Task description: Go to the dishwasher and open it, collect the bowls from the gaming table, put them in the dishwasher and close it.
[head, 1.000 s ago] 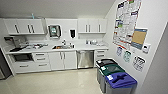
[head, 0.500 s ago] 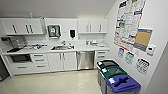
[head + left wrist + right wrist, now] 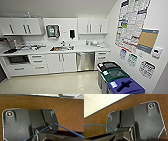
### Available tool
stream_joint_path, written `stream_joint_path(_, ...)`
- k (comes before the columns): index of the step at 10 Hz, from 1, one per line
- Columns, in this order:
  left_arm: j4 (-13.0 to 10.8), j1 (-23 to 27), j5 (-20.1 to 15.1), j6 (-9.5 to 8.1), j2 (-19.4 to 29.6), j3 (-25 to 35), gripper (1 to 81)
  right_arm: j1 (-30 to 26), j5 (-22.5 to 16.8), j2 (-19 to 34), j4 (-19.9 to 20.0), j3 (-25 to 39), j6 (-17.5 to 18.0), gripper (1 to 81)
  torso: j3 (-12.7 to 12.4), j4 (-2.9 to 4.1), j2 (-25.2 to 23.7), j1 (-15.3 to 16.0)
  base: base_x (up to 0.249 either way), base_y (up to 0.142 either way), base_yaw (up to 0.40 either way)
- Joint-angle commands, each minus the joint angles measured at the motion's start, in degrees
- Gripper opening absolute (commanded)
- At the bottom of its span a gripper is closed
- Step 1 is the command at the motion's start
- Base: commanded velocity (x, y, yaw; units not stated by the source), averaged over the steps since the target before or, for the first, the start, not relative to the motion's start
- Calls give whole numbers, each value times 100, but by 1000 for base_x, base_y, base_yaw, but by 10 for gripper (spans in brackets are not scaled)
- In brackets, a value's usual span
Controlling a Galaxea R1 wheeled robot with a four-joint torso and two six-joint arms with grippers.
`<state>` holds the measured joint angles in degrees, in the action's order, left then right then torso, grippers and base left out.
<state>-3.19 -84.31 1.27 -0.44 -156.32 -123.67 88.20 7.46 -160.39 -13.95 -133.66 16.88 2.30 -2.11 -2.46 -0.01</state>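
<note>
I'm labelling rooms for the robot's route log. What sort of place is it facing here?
Most likely an office kitchenette: white cabinets above a white counter with a sink, a brushed-steel built-in dishwasher below, and black, green and blue sorting bins along the right wall.

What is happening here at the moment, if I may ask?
The robot is facing a small kitchen and handling nothing. The brushed steel dishwasher sits closed under the white counter, to the right of the sink. Three lidded bins, black, green and blue, stand along the right wall.

Both wrists hang low, their dark plates facing wood-brown flooring.
</note>
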Motion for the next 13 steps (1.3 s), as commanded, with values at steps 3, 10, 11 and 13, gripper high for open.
stream_joint_path(3, 3, 305, -294, -9, 109, 89, 811, -298, -245, 75, -91, 51, -27, 811, 0, 0, 0, 1, 164, 0, 0)
stream_joint_path(10, 12, 279, -285, -9, 127, 89, 811, -263, -236, 75, -91, 43, -27, 811, 0, 0, -2, 1, 146, 0, 0)
stream_joint_path(11, 12, 288, -294, -17, 136, 89, 811, -263, -236, 75, -91, 43, -27, 811, 0, 0, 0, 1, 139, 0, 0)
stream_joint_path(13, 12, 279, -294, -9, 153, 89, 811, -254, -236, 66, -91, 43, -27, 811, 0, 0, 0, 1, 137, 0, 0)
